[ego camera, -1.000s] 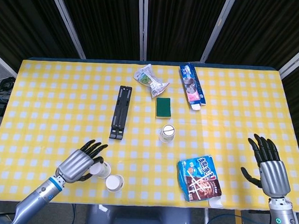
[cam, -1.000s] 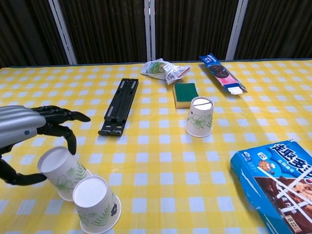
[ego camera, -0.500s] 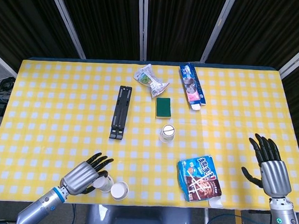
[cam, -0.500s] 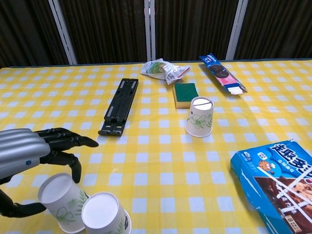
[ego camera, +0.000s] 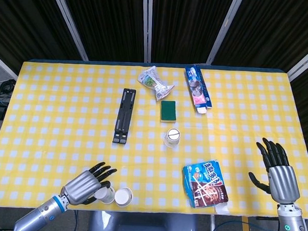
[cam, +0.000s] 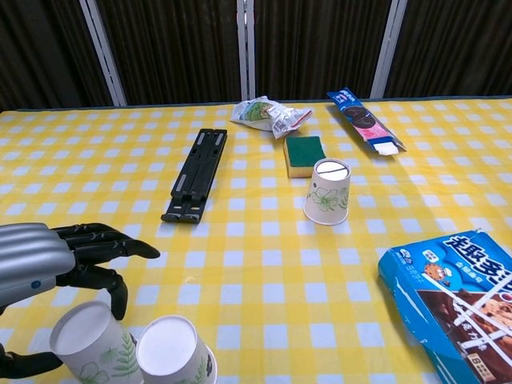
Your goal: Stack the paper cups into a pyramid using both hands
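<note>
At the near edge of the yellow-and-white checked counter (ego camera: 51,116), we find our left robot hand (ego camera: 82,186) with its fingers curled around a white paper cup with a green leaf print (cam: 88,346), which stands upside down; a second white paper cup (cam: 176,354) stands touching it just to the right, base toward the camera. Our right robot hand (ego camera: 278,169) is raised at the near right corner, fingers spread apart and holding nothing. Between the two hands, near the right one, lies a blue cookie package (ego camera: 206,183). Further in, near the centre, we note a third white paper cup (ego camera: 172,137) standing upside down, well apart from the other two. Beyond it lies a green sponge (ego camera: 168,110), and to the left a long black folding stand (ego camera: 124,115). Toward the far edge we record a crumpled plastic wrapper (ego camera: 155,82) and a blue-and-pink biscuit sleeve (ego camera: 197,88).
</note>
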Available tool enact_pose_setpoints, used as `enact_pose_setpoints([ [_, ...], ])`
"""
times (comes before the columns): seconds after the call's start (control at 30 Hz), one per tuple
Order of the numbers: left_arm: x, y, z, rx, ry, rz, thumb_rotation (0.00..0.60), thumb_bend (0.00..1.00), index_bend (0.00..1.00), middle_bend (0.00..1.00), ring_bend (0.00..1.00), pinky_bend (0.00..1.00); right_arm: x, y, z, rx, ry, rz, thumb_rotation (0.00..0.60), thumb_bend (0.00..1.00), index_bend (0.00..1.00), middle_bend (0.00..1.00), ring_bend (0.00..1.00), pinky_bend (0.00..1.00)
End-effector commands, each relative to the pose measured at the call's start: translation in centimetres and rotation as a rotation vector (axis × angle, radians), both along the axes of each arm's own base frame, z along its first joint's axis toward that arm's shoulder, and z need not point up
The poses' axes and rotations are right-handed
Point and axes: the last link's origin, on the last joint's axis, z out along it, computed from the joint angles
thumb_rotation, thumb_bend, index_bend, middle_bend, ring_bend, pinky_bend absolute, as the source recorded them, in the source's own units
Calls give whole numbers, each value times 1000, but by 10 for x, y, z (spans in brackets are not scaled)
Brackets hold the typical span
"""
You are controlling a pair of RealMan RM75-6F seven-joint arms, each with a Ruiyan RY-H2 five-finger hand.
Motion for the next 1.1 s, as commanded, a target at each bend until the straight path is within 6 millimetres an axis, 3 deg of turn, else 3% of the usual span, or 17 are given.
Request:
enact_pose_setpoints([
  [0.03, 0, -1, 0, -5, 0, -2, 600, 332, 359, 0, 0, 0, 0, 0, 0, 1, 0, 0, 600, 151, 0, 0, 0, 0],
  [0.1, 0, -1, 0, -9, -1, -3, 600, 329, 323, 0, 0, 0, 0, 0, 0, 2, 0, -1, 600, 152, 0, 0, 0, 0],
  [0.23, 0, 0, 0, -8, 0, -4, 600, 244, 60, 0, 0, 0, 0, -1, 0, 2, 0, -2, 600, 152, 0, 0, 0, 0],
  [0.3, -1, 0, 0, -4, -1, -4, 600, 204, 3, 0, 0, 0, 0, 0, 0, 2, 1, -2, 600, 152, 0, 0, 0, 0],
  [0.7, -5, -2, 8, 11, -63, 36, 600, 191, 0, 0, 0, 0, -1, 0, -2, 5, 9, -5, 600, 152, 0, 0, 0, 0],
  [0.93, -17, 3, 40, 173, -191, 71, 600, 192, 0, 0, 0, 0, 0, -2, -3, 7, 20, -5, 600, 152, 0, 0, 0, 0],
  [1.1, -35, 13, 70, 378, -210, 109, 600, 191, 0, 0, 0, 0, 4, -10, -2, 24, -1, -1, 600, 152, 12, 0, 0, 0],
])
